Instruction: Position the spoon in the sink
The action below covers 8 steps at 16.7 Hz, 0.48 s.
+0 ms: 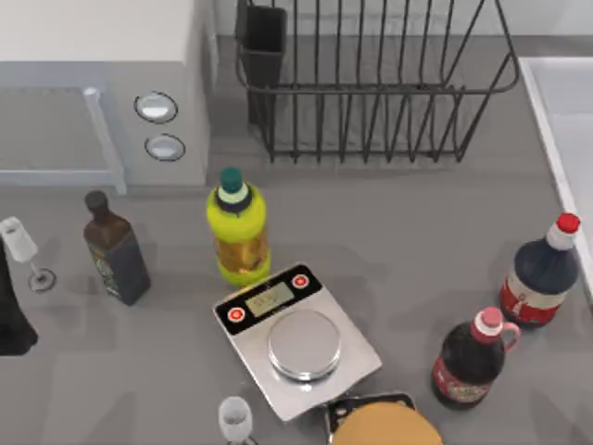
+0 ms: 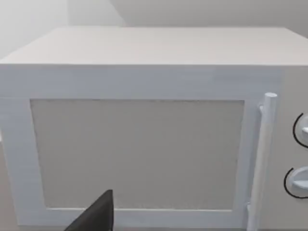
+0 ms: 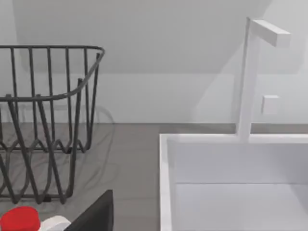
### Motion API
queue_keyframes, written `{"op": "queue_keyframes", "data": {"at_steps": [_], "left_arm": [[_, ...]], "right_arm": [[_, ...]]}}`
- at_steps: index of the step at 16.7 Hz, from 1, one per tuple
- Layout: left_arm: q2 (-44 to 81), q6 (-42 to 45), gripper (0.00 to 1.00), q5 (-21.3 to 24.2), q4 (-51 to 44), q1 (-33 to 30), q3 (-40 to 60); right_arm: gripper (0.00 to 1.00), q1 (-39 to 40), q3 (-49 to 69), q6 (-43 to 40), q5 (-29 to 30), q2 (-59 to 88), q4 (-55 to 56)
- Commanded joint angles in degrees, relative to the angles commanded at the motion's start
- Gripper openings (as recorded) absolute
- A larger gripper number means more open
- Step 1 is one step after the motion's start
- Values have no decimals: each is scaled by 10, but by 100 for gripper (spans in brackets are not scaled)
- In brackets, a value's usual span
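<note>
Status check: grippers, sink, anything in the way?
Left arm at table's left edge, facing microwave. Right wrist faces sink, at table's right edge. Red-capped bottle stands beside its rim.

The left arm (image 1: 9, 315) stands at the far left edge of the scene, about midway between near and far, seen from above as a dark, upright block. Its wrist is held low and about level, aimed toward the far left. In the left wrist view a black, wedge-shaped part of the left gripper (image 2: 94, 215) juts up at the frame's edge. The right wrist is also low and level, aimed toward the far right, and a matching black wedge of the right gripper (image 3: 94, 214) shows in its own view.
</note>
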Motion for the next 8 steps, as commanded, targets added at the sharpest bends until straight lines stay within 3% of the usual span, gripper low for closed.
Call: {"op": "queue_keyframes", "data": {"at_steps": [4, 8], "left_arm": [[0, 0, 100, 0, 0, 0, 0], [0, 0, 100, 0, 0, 0, 0]], "right_arm": [[100, -9, 18, -9, 0, 20, -19], [100, -51, 101, -52, -1, 131, -119]]}}
